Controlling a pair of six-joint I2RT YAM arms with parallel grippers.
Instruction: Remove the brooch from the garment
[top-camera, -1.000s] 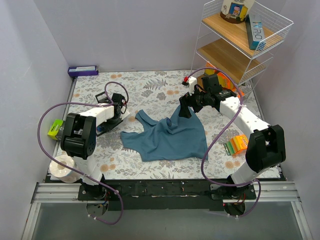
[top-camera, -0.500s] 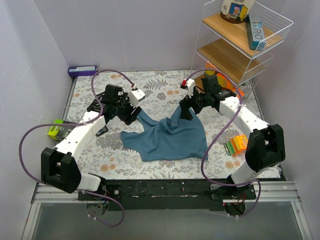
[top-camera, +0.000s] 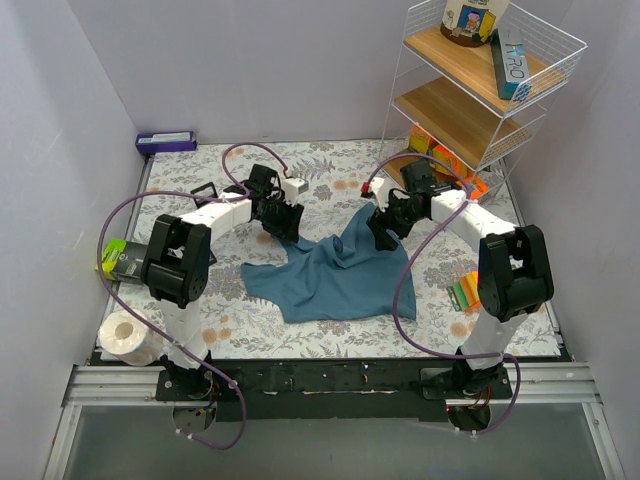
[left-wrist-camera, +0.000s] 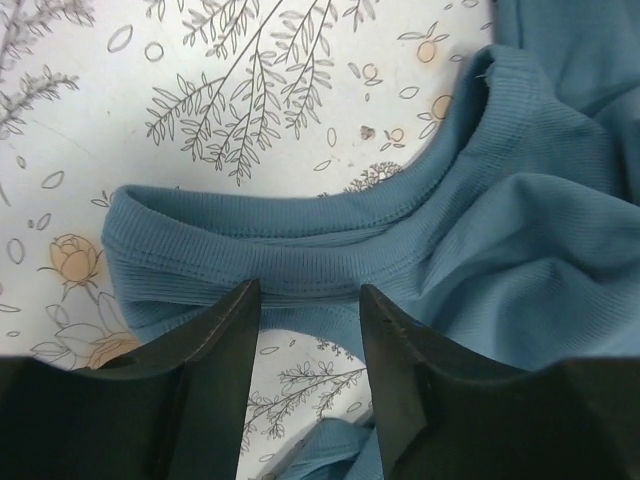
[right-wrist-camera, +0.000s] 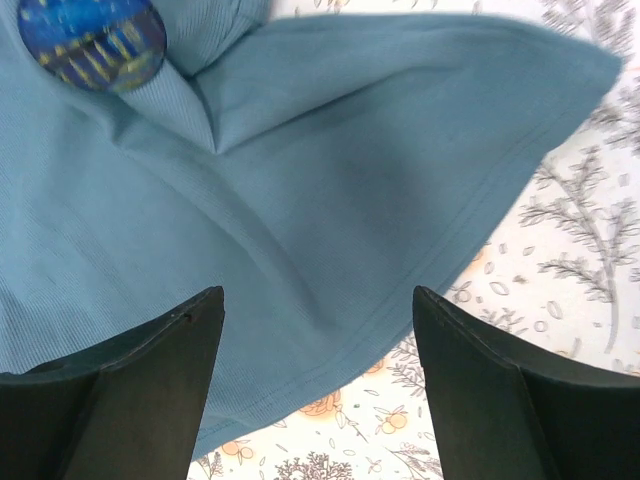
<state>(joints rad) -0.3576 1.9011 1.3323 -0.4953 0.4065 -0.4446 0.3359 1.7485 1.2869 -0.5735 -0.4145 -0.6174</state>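
Table: a flower-and-leaf print table (top-camera: 330, 185) boxed in by pale walls, with a wire shelf (top-camera: 450, 110) standing beyond the garment's far right corner.
Garment: a teal T-shirt (top-camera: 335, 280), crumpled and partly folded over itself.
Brooch: a round dark-blue disc with gold flecks (right-wrist-camera: 92, 42), sitting on the garment where a fold begins. It shows best in the right wrist view.
Left hand: the left hand (left-wrist-camera: 305, 300) has its fingers a narrow gap apart, tips at the garment's ribbed collar band. Table shows between them and nothing is clamped.
Right hand: the right hand (right-wrist-camera: 318, 300) is spread wide above the garment near the brooch, holding nothing.
Handling: the garment looks limp and light, and would likely lift with the brooch unless pinned. The thick collar band seems the firmest hold. The brooch looks small, hard and smooth, so I'd take it by its rim.
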